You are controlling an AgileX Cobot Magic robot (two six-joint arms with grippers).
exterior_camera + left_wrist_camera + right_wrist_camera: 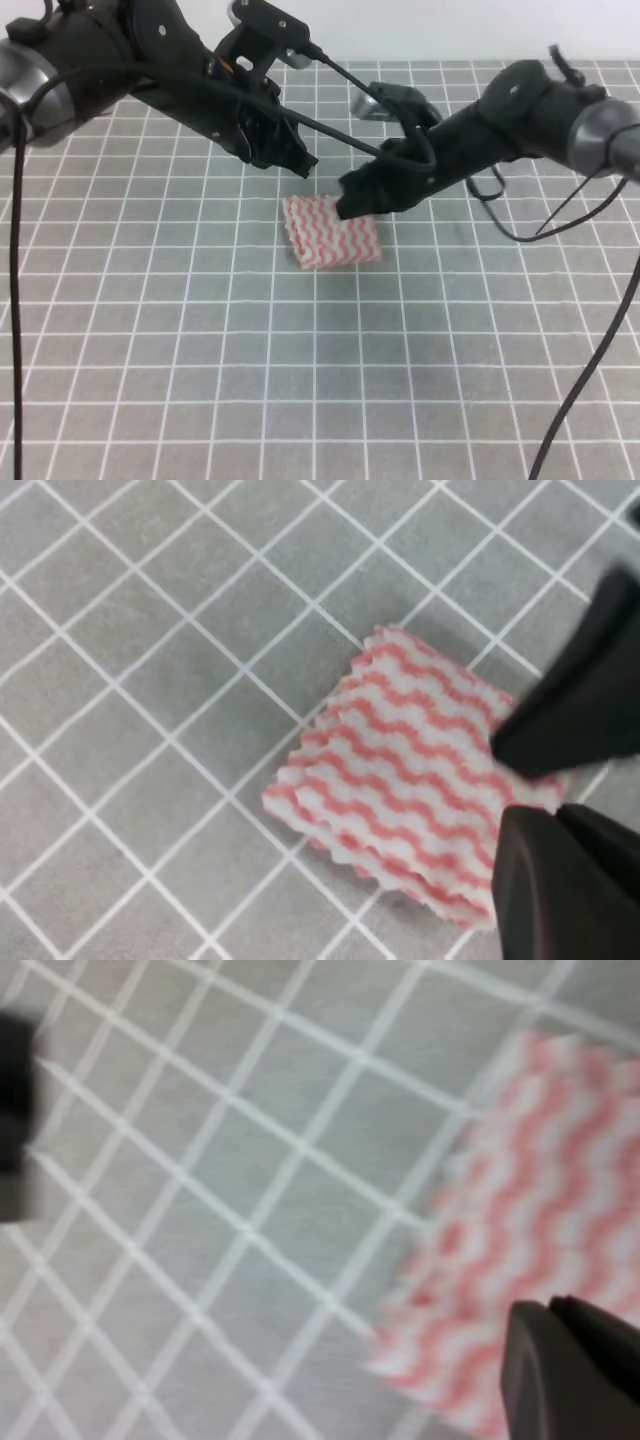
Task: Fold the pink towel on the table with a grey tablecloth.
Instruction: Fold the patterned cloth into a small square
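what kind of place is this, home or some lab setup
Most likely a lab or robot test bench, not a home: two black robot arms with trailing cables work over a table with a grey tablecloth printed with a white grid, and only one pink towel lies on it.

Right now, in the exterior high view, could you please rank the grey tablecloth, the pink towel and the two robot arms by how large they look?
1. Grey tablecloth, filling most of the view.
2. Left arm and right arm: they look alike, and both stand nearer the camera than the cloth, so I won't rank them.
3. Pink towel, the smallest.
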